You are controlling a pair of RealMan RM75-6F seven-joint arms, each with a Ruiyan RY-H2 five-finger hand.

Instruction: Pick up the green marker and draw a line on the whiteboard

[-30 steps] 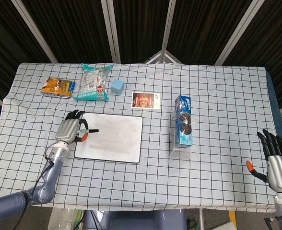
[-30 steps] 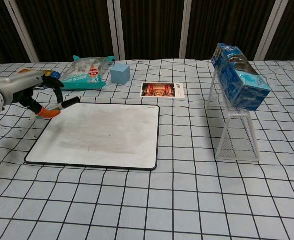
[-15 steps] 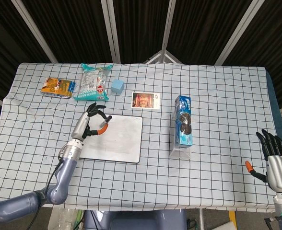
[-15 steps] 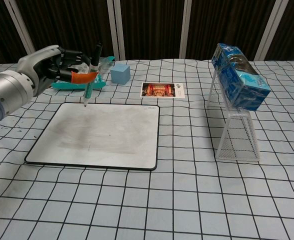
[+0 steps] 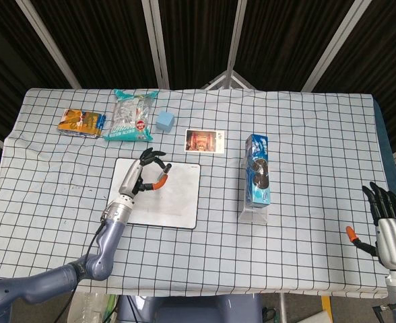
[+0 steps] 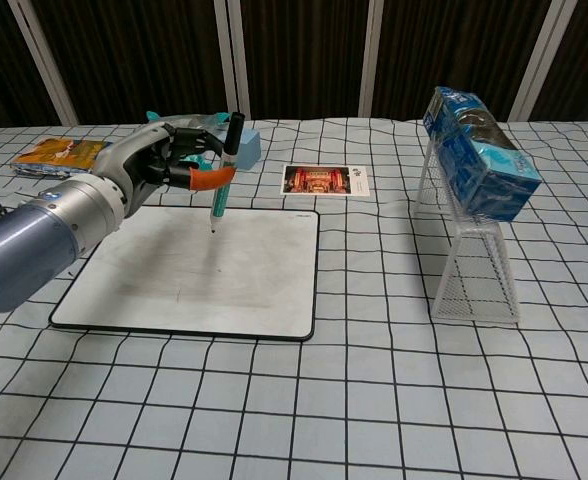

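Observation:
The whiteboard (image 5: 174,202) (image 6: 194,275) lies flat on the checked cloth, left of centre. My left hand (image 5: 146,177) (image 6: 169,165) hovers over its upper part and holds the green marker (image 6: 222,170) nearly upright, black cap up. The marker's tip points down at the board's far half; whether it touches I cannot tell. In the head view the marker is mostly hidden by the fingers. My right hand (image 5: 389,229) stands at the table's right edge, fingers spread, holding nothing.
A blue cookie box (image 5: 258,170) (image 6: 479,165) rests on a wire stand (image 6: 474,275) right of the board. A photo card (image 5: 203,140) (image 6: 324,179), a blue cube (image 5: 165,121) (image 6: 242,147), a teal snack bag (image 5: 132,116) and an orange packet (image 5: 81,123) (image 6: 59,153) lie along the far side.
My left hand has moved rightward from the board's left edge to above its upper middle, raising the marker from lying flat to upright with its tip down. The right hand stayed put.

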